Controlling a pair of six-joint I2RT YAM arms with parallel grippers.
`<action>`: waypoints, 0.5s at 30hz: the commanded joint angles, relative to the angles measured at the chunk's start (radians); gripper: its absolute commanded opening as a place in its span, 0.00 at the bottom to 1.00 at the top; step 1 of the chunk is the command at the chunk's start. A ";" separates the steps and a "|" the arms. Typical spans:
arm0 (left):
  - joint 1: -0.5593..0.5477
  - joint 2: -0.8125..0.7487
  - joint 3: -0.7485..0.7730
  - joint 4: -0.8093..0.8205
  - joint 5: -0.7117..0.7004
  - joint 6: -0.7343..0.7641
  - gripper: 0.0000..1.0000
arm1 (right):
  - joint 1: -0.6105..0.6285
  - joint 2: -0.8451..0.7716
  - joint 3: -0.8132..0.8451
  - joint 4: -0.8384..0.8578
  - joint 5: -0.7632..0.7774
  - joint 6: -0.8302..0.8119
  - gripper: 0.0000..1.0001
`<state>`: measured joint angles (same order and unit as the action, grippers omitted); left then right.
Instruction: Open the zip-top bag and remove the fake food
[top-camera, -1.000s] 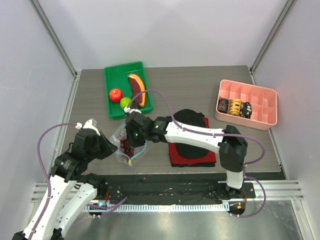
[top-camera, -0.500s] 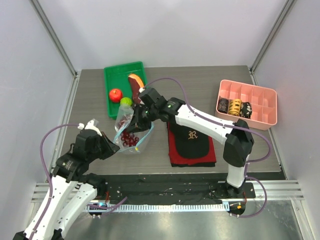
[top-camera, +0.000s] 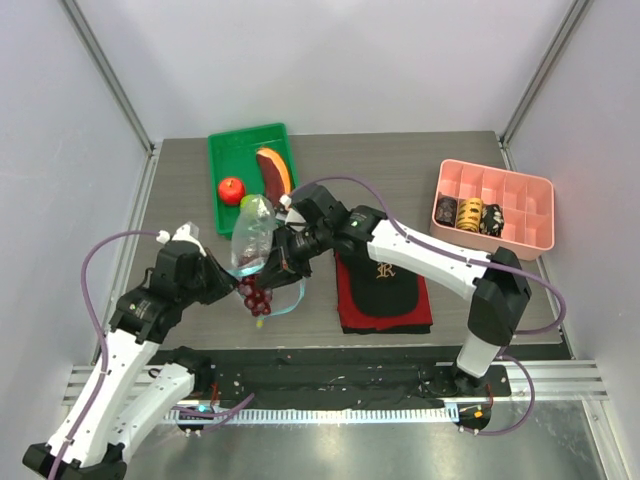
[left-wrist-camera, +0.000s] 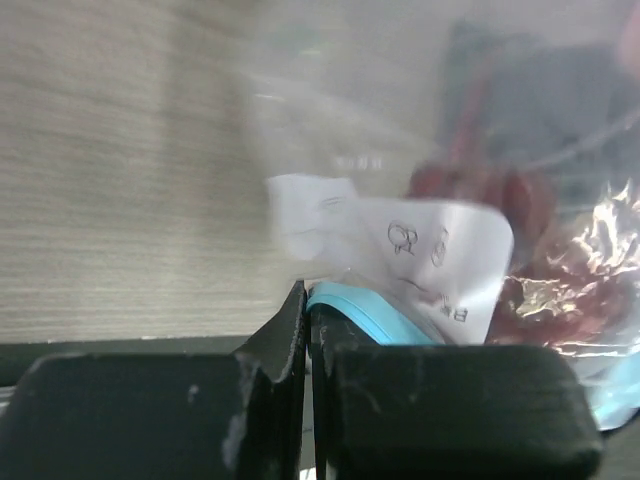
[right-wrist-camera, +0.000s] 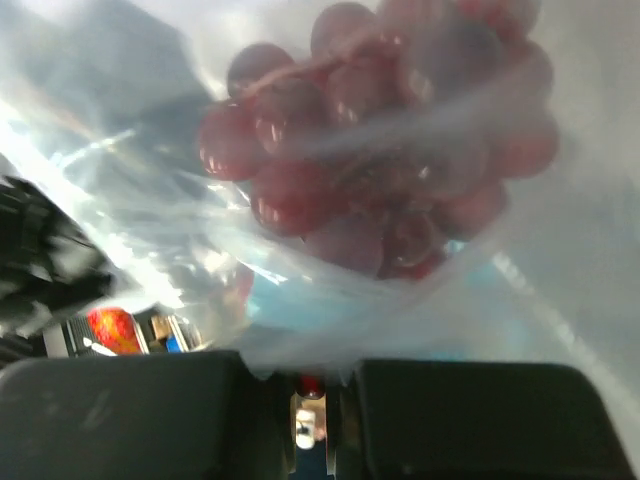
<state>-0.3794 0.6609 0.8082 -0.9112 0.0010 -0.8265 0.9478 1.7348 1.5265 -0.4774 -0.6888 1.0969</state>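
1. Left claw (top-camera: 224, 284): clamped on the mouth edge of the zip-top bag (top-camera: 254, 232). Wrist cam shows jaws pinched on the teal zip strip (left-wrist-camera: 352, 312), no gap. White label (left-wrist-camera: 400, 250) on the bag, print too blurred to read.
2. Bag is held up betw. both claws, closed end high, mouth low. Grape bunch (top-camera: 256, 293) sits at the low end; can't tell if it's fully inside or partly out.
3. Green tray (top-camera: 228, 150) behind holds apple (top-camera: 231, 189) and melon slice (top-camera: 273, 172). Green piece (top-camera: 246, 203) is mostly hidden by the bag.
4. Right claw (top-camera: 280, 256): gripping bag film, jaws nearly touching. Tips are hard to see in the top view.
5. Black cap (top-camera: 385, 285) lies on a red cloth (top-camera: 350, 315) on the tabletop (top-camera: 400, 165), partly covered by the rt arm.
6. Pink box (top-camera: 520, 190) far rt, contents too small to ID.
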 joint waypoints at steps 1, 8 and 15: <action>0.000 0.000 0.103 0.077 -0.065 0.027 0.00 | 0.029 -0.083 -0.043 -0.026 -0.092 -0.046 0.02; 0.000 0.028 0.126 0.066 -0.081 0.014 0.00 | 0.063 -0.034 0.072 -0.177 -0.068 -0.212 0.02; 0.000 0.092 0.121 -0.004 -0.096 -0.006 0.00 | 0.074 -0.052 0.193 -0.194 -0.112 -0.295 0.02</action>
<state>-0.3794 0.7162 0.9123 -0.8867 -0.0612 -0.8120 1.0180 1.7180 1.6100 -0.6807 -0.7300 0.8799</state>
